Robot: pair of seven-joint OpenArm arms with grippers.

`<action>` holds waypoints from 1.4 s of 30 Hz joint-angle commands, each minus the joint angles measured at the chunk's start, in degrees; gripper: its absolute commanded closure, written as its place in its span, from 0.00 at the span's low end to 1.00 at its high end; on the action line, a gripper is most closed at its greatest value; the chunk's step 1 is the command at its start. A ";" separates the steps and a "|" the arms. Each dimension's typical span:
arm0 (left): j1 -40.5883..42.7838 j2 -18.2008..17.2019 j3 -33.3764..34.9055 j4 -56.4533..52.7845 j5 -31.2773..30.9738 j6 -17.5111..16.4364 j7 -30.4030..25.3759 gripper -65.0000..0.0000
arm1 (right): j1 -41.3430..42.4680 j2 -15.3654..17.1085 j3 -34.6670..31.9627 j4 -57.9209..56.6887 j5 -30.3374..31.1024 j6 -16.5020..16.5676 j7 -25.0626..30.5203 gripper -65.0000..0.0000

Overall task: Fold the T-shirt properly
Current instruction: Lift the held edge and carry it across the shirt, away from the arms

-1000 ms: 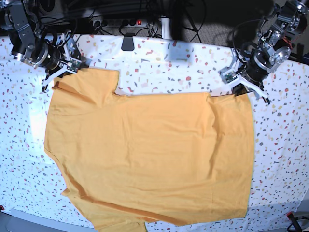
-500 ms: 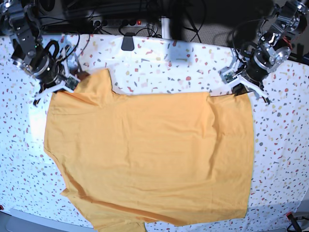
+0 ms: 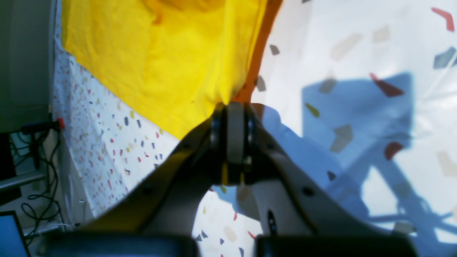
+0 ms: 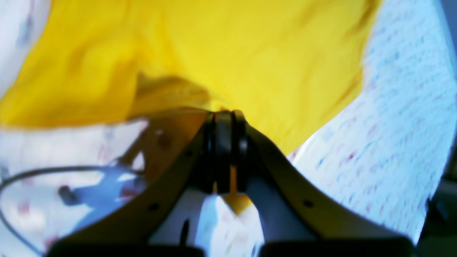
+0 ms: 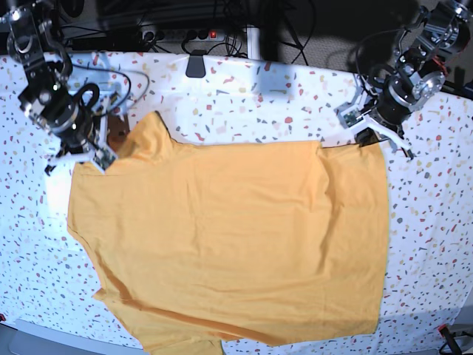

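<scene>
Right gripper [image 5: 94, 154] shifted nearer, T-shirt [image 5: 229, 237] sleeve dragged inward

T-shirt [image 5: 229, 237]: plain orange-yellow | tablecloth [image 5: 244, 103]: white, multicoloured speckles

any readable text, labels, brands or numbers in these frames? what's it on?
None readable.
T-shirt: the side facing up is plain orange-yellow, no lettering showing in any view.
Tablecloth: only coloured speckles, no writing.
Power strip behind the table: too small to read any marking.
Right wrist view is blurred; nothing legible there.
</scene>
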 commanded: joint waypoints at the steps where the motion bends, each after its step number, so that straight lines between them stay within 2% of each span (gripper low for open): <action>1: -0.76 -0.81 -0.37 0.96 0.24 0.87 -0.42 1.00 | 1.64 0.28 0.66 1.01 0.46 -0.52 0.87 1.00; 6: -3.21 -0.79 -0.39 0.94 0.04 0.90 -0.48 1.00 | 6.56 -1.60 0.66 0.02 3.45 -0.50 0.59 1.00; 11: -8.24 -0.63 -0.39 0.87 -4.07 0.90 -0.24 1.00 | 11.08 -3.23 0.66 -4.00 4.07 -0.52 0.59 1.00; 16: -12.87 0.00 -0.39 -0.59 -4.52 1.05 0.42 1.00 | 16.17 -6.10 0.66 -9.57 4.37 -0.50 0.85 1.00; 23: -22.36 3.63 -0.37 -11.98 -5.40 3.19 -0.72 1.00 | 26.47 -11.78 0.66 -18.58 4.33 1.33 1.03 1.00; 32: -36.85 8.55 -0.37 -28.83 -5.88 3.26 -0.94 1.00 | 43.63 -17.33 0.66 -35.93 1.07 1.64 0.72 1.00; 38: -40.50 8.87 -0.37 -34.69 -10.62 3.19 -2.21 1.00 | 52.76 -20.68 0.66 -47.89 0.61 1.66 1.29 1.00; 42: -40.28 8.87 -0.37 -34.75 -11.78 3.17 -2.21 1.00 | 56.06 -22.95 0.66 -53.22 -3.45 1.64 3.85 1.00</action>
